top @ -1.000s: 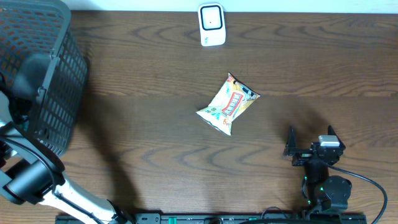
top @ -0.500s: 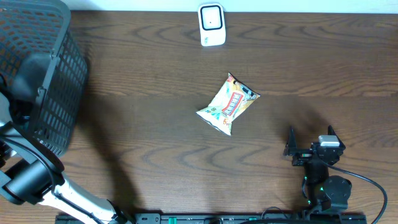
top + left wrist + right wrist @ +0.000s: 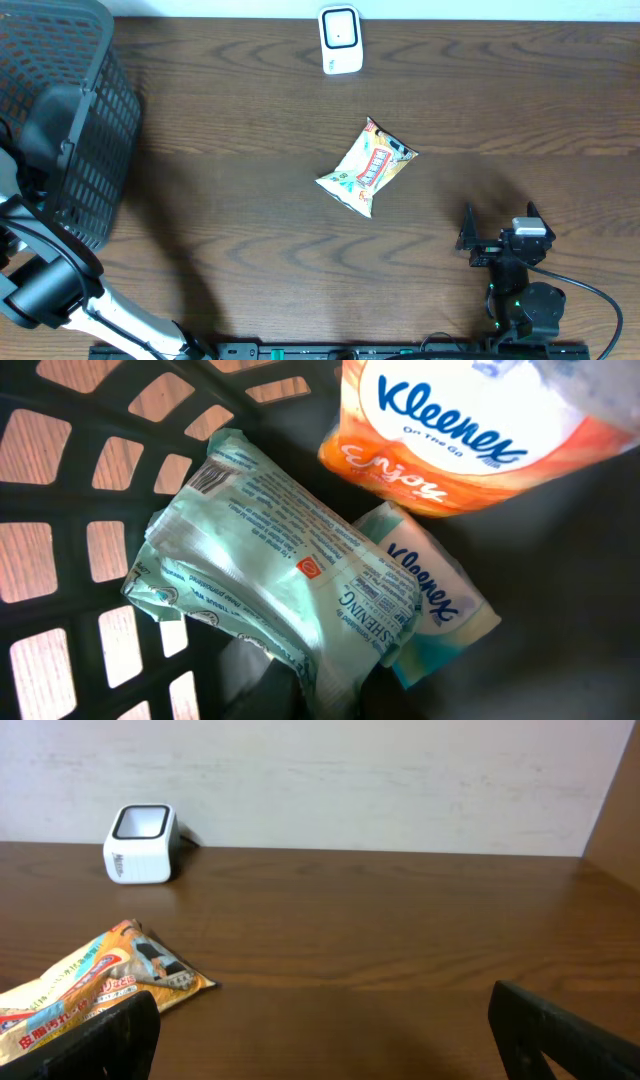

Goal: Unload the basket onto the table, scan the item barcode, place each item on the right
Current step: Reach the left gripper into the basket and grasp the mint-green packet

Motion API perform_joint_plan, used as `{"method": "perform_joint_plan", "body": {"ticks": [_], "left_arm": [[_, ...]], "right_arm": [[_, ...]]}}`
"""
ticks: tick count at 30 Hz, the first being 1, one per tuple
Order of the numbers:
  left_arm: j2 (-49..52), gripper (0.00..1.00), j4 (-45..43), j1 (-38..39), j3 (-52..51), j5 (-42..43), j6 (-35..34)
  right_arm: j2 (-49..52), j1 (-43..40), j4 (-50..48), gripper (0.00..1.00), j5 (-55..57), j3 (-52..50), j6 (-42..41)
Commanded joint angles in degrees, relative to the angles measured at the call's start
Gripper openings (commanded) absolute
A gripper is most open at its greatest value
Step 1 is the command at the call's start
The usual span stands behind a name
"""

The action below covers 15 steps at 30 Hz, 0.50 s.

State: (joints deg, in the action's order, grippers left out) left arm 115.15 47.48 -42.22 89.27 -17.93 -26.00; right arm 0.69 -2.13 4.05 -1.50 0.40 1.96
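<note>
Near right of the tabletop (image 3: 250, 200): right gripper (image 3: 500, 210). Keeps to the near edge, aims toward the far side, with both dark fingers (image 3: 565, 1035) spread wide and nothing between them.

Near left: left arm (image 3: 45, 290). Reaches up and over the rim of the black mesh basket (image 3: 90, 130), which fills the far left corner. Left gripper hidden inside it from overhead. Fingers pressed together; cannot tell from the wrist view whether anything is pinched.

Middle of the tabletop, a little right of centre: snack packet (image 3: 367, 167). Lies flat and skewed, printed face up in orange, yellow and white, well apart from the right gripper and from the basket.

Inside the basket, seen close from the left wrist: pale green wipes pack (image 3: 280, 585), crumpled, printed text and a barcode patch at its upper left corner. Touches a small Kleenex pack (image 3: 435, 605) on its right. Beyond both, an orange and white Kleenex pack (image 3: 450, 430).

Far edge, near the middle: white scanner (image 3: 340, 40). Stands upright, well apart from the snack packet.
</note>
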Motion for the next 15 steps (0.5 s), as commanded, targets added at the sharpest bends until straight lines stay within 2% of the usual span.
{"method": "perform_joint_plan", "body": {"ticks": [1,10,13,15], "left_arm": [[-1.1,0.08,1.2,-0.1,-0.1,-2.7,1.1],[-15.0,0.07,-0.5,2.1,-0.1,-0.8,1.1],[-20.8,0.07,-2.7,3.4,-0.1,5.1,1.1],[-24.6,0.07,-4.7,4.1,-0.1,12.4,1.0]], "right_arm": [[-0.3,-0.4,0.2,0.99,0.3,-0.1,0.5],[-0.3,-0.4,0.2,0.99,0.3,-0.1,0.5],[-0.3,-0.4,0.2,0.99,0.3,-0.1,0.5],[-0.3,-0.4,0.2,0.99,0.3,-0.1,0.5]]}}
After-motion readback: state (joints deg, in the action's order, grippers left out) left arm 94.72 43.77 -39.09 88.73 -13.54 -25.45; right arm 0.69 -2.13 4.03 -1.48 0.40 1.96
